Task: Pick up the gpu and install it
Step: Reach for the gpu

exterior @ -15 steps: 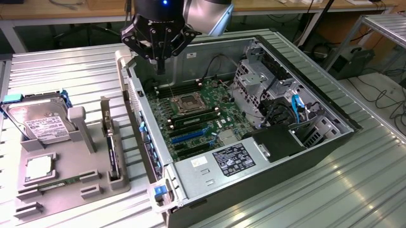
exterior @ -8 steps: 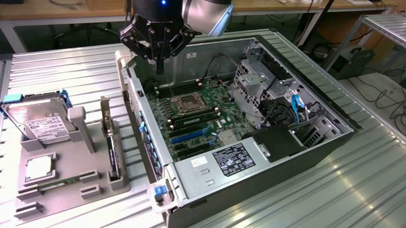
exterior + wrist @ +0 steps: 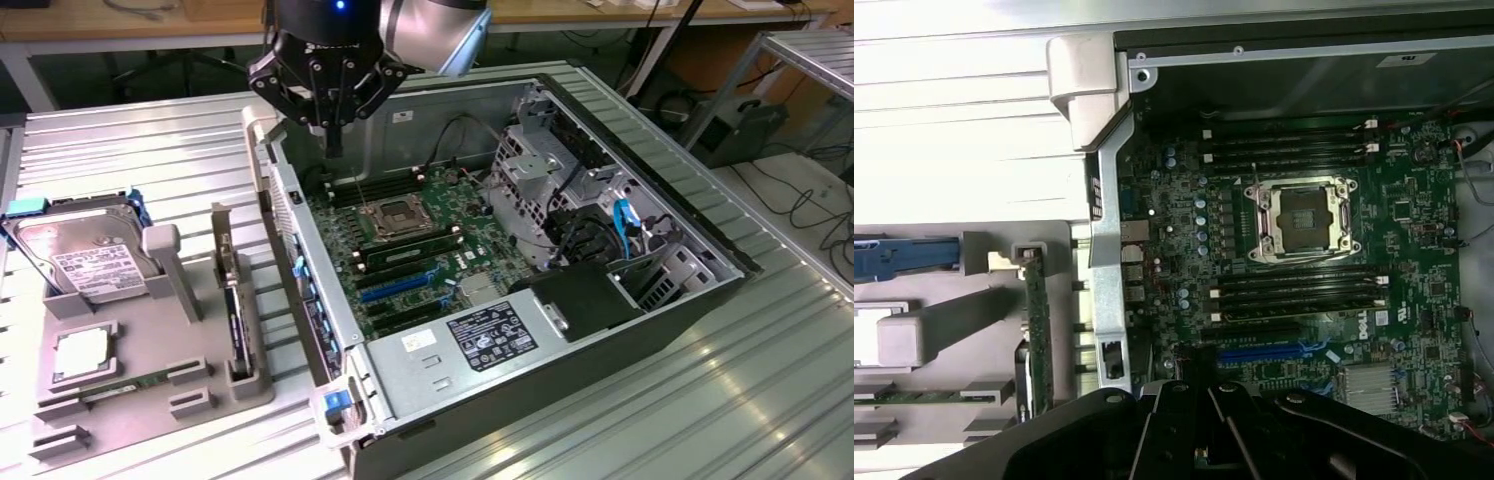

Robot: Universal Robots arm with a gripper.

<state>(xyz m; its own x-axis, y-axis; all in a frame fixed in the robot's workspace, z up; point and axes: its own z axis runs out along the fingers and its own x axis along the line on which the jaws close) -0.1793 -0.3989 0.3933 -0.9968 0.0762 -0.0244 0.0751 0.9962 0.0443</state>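
Observation:
The gpu [image 3: 232, 300] stands on edge in a slot of the grey fixture tray [image 3: 160, 400], at the exterior view's left of the open computer case [image 3: 601, 330]. In the wrist view the gpu [image 3: 1035, 320] shows as a thin green-edged strip beside the case's rear panel [image 3: 1106, 250]. My gripper [image 3: 334, 150] hangs above the case's back corner, over the motherboard [image 3: 400, 250], well apart from the card. It is shut with nothing in it. Its black body [image 3: 1199, 425] is over the board's edge by the rear panel.
The tray also carries a hard drive [image 3: 83, 255], a processor [image 3: 83, 352] and a memory stick [image 3: 127, 385]. Inside the case are the processor socket [image 3: 1301, 218], a drive cage [image 3: 534, 170] and the power supply [image 3: 461, 340]. Ribbed metal table [image 3: 694, 420] surrounds everything.

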